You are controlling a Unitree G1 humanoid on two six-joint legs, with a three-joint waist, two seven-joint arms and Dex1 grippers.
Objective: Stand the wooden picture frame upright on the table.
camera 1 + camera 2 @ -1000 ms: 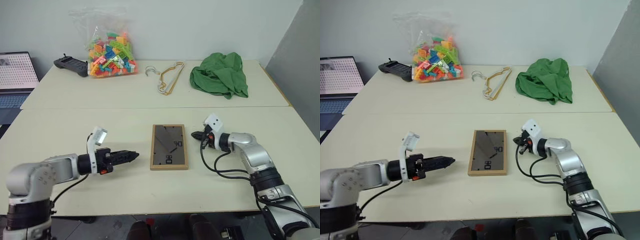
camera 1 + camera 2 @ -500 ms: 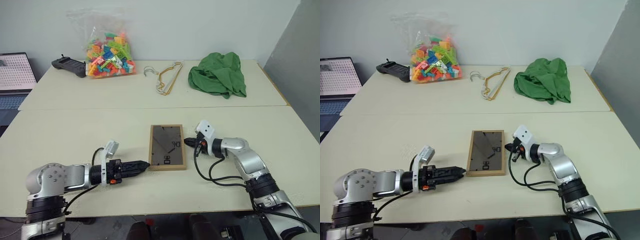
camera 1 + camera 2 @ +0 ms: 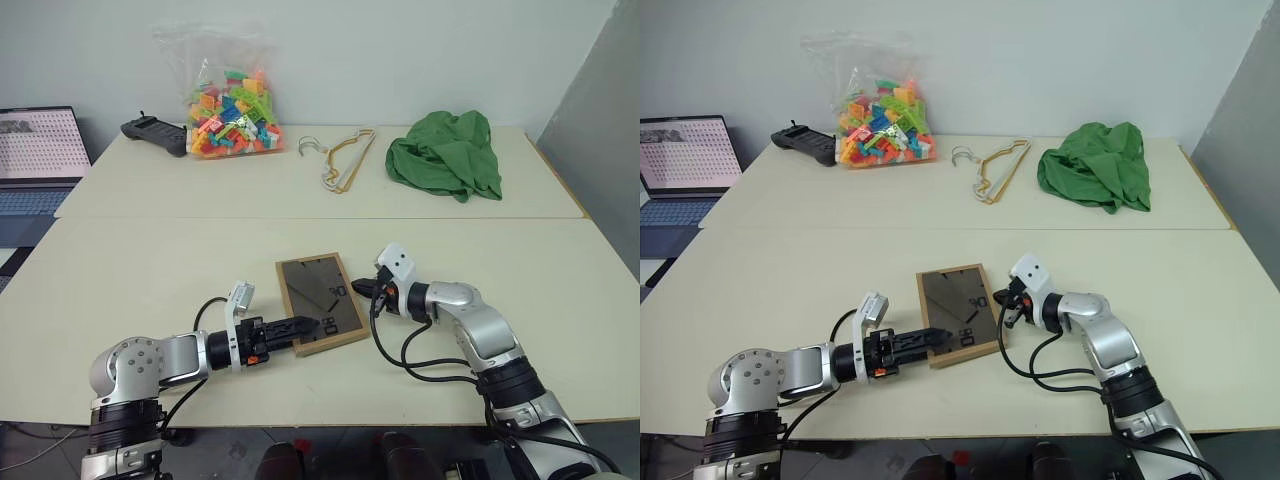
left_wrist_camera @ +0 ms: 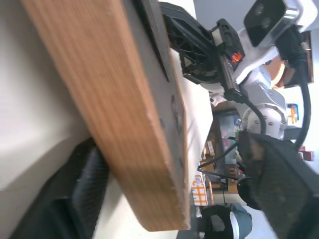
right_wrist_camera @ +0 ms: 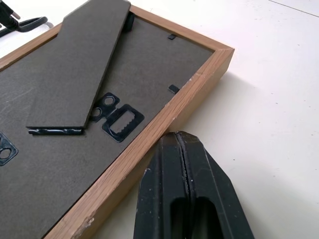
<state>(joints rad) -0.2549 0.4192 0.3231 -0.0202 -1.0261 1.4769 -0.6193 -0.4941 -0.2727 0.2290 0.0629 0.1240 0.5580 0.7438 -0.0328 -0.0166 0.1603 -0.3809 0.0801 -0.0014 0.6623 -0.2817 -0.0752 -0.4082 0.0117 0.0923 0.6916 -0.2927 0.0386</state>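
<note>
1. The left gripper (image 3: 312, 326) had its two black fingers apart around the left side edge of the wooden picture frame (image 3: 318, 299), close to its near-left corner. In the left wrist view one finger (image 4: 82, 194) lay under the wood and the other stood above it, so the edge was between them; I cannot tell if they already pressed on it.
2. The right gripper (image 3: 362, 288) had its fingers together, with the closed tip (image 5: 183, 164) touching or just beside the right side edge of the frame.
3. The frame lay flat near the middle of the table (image 3: 150, 260), back panel upward, turned a little askew.
4. I judged the frame light and stiff, with smooth wood that could slip on the smooth tabletop. The front probably had glass, so it could break if dropped.
5. The wooden rim looked the best place to hold. The thin fold-out stand (image 5: 82, 64) on the back lay flat and looked weak.
6. I counted one frame, one stand, two grippers, one bag of coloured bricks (image 3: 228, 105), one green cloth (image 3: 443, 152), one black controller (image 3: 155, 133), one laptop (image 3: 40, 150) and some hangers (image 3: 343, 158) that I could not count surely.
</note>
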